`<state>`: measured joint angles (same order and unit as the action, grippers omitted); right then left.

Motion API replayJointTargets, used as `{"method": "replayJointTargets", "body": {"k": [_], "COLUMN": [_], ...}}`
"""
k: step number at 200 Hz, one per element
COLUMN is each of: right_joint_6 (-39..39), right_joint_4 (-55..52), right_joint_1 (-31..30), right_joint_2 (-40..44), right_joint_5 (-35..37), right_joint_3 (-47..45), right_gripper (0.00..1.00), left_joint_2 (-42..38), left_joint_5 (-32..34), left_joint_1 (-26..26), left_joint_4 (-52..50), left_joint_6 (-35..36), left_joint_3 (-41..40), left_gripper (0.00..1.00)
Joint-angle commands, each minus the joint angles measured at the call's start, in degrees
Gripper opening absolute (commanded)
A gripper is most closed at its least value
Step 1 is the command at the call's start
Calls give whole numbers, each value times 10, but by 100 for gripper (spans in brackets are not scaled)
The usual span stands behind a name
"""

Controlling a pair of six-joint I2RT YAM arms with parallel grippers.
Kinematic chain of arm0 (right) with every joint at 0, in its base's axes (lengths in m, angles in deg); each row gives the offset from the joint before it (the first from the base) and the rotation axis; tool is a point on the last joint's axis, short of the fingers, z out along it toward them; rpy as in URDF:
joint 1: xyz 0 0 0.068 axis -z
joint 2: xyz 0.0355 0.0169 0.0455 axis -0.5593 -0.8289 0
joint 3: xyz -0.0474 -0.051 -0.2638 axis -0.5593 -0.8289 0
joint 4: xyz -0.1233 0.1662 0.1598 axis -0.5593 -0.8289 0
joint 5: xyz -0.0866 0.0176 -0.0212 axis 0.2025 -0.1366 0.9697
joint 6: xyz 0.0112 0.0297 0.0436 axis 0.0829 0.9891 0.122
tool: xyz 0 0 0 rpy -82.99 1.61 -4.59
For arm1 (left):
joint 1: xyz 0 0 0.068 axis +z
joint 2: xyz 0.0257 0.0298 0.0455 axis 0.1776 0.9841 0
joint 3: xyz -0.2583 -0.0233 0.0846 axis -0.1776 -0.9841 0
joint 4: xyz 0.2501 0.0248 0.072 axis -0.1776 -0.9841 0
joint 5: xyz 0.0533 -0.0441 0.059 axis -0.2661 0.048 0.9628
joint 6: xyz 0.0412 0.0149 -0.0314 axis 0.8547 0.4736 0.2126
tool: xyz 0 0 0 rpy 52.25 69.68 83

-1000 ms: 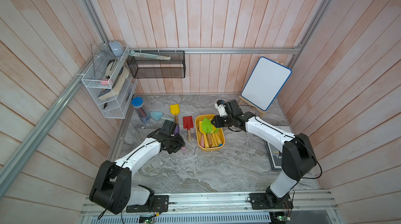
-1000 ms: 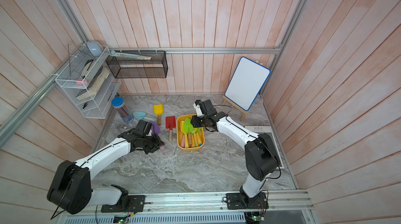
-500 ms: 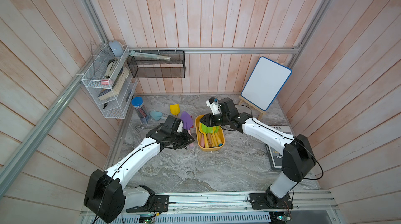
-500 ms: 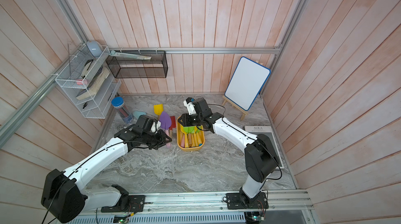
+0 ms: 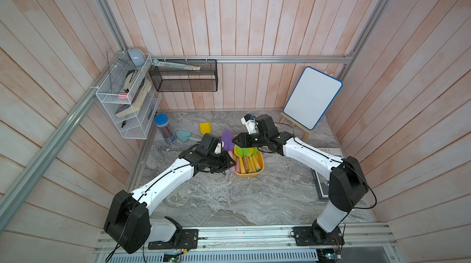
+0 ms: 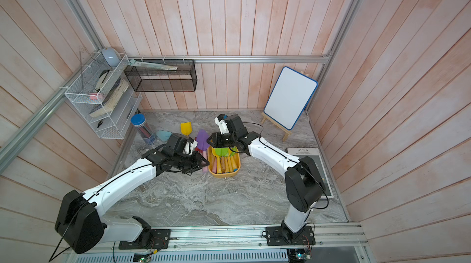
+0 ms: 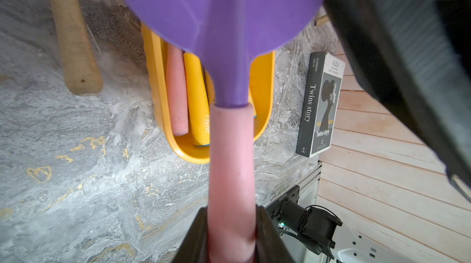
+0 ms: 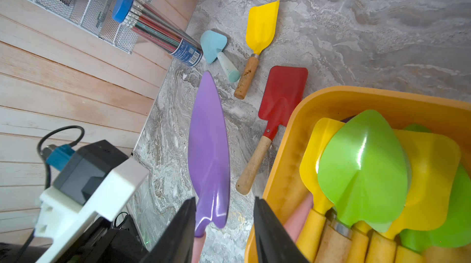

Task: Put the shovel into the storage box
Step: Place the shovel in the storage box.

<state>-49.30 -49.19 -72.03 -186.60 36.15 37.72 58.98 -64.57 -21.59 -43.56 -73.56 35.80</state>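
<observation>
My left gripper clamps the purple shovel by its pink handle, probably smooth, painted wood, near the storage box; my right gripper stands apart, seemingly empty.

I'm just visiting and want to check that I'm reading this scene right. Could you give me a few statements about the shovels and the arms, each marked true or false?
1. The left gripper holds the purple shovel by its pink handle. True.
2. A red shovel lies on the table beside the storage box. True.
3. The storage box is empty. False: a green shovel and yellow shovels lie in it.
4. The whiteboard lies flat on the table. False: it stands propped on a small wooden easel.
5. The right gripper grips the green shovel. False: its jaws stand apart and hold nothing.
</observation>
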Motion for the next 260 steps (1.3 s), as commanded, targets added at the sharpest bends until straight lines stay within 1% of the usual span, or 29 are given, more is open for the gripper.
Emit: {"method": "replayJointTargets", "body": {"k": [1,22,45,123,128,138,154,161,174,210,240,260], "right_joint_6": [3,3,1,0,0,-1,-1,-1,-2,-3,-10,-33], "right_joint_4": [6,7,8,7,7,6,7,8,8,22,40,34], "right_joint_1": [-3,-3,-3,-3,-3,-3,-3,-2,-2,18,57,79], "right_joint_2": [-12,-15,-15,-16,-16,-17,-15,-14,-13,-4,10,13], "right_joint_5": [-1,0,-2,0,0,0,1,2,2,-15,-41,-54], "right_joint_3": [17,18,18,19,19,19,18,18,17,0,-33,-48], "right_gripper": [42,40,34,2,0,0,0,0,0,0,0,0], "left_joint_2": [0,-1,1,5,5,5,4,4,4,-5,-24,-32], "left_joint_5": [-14,-16,-21,-26,-26,-28,-29,-31,-31,-40,-52,-56], "left_joint_1": [-5,-5,-7,-9,-10,-10,-10,-9,-10,-9,-10,-10], "left_joint_4": [28,32,39,54,54,54,58,59,59,72,97,106], "left_joint_6": [5,4,1,1,1,2,3,4,4,8,12,16], "left_joint_3": [18,19,19,16,16,15,14,13,13,4,-11,-18], "left_gripper": [15,15,15,15,17,24,42,48,55,67,71,73]}}
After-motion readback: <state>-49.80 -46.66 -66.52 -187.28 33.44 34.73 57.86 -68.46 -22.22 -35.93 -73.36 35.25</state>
